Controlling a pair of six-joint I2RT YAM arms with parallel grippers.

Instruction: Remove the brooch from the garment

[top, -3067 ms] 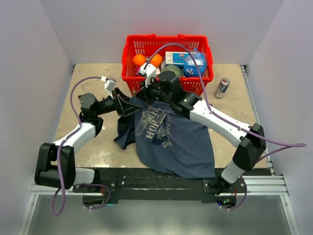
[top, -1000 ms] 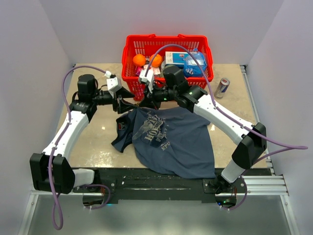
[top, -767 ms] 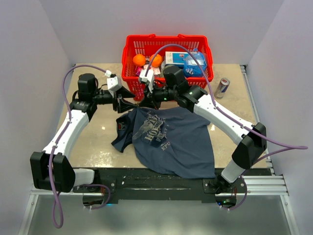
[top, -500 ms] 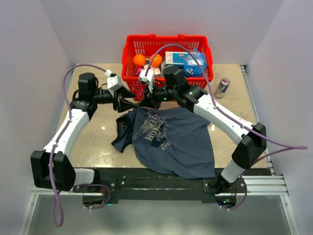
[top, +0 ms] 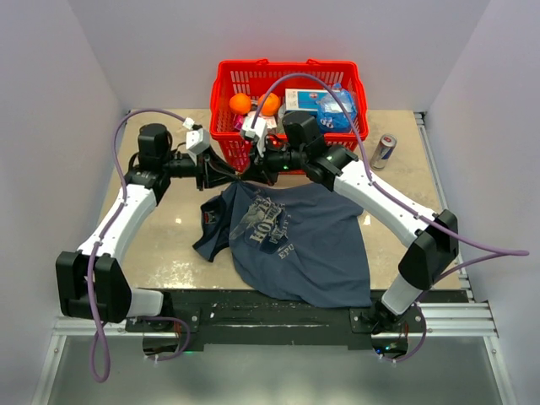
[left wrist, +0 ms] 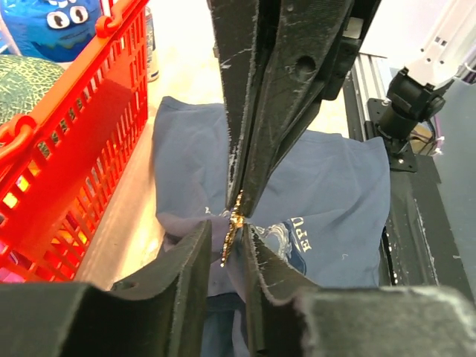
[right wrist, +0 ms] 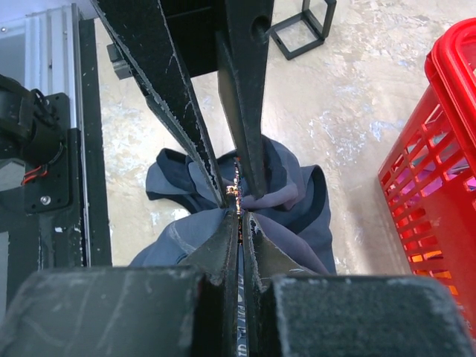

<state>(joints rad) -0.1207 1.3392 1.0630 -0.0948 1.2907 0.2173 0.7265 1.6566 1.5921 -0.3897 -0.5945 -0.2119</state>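
A dark blue printed T-shirt, the garment (top: 295, 236), lies on the table with its collar end pulled up to a peak just in front of the basket. A small gold brooch (left wrist: 234, 223) sits at that peak and also shows in the right wrist view (right wrist: 236, 195). My right gripper (top: 247, 178) reaches in from the right and is shut on the brooch (right wrist: 239, 216). My left gripper (top: 235, 176) faces it from the left. Its jaws stand a narrow way apart with the brooch's end between them (left wrist: 227, 227). The two grippers' tips almost touch.
A red basket (top: 228, 93) with oranges, boxes and a blue bag stands right behind the grippers, close in both wrist views (left wrist: 74, 119) (right wrist: 439, 149). A drink can (top: 383, 152) stands to the right of it. White walls enclose the table.
Since three seconds ago both grippers have stayed in about the same place. Over the last second they barely moved; the left arm edged slightly farther back.
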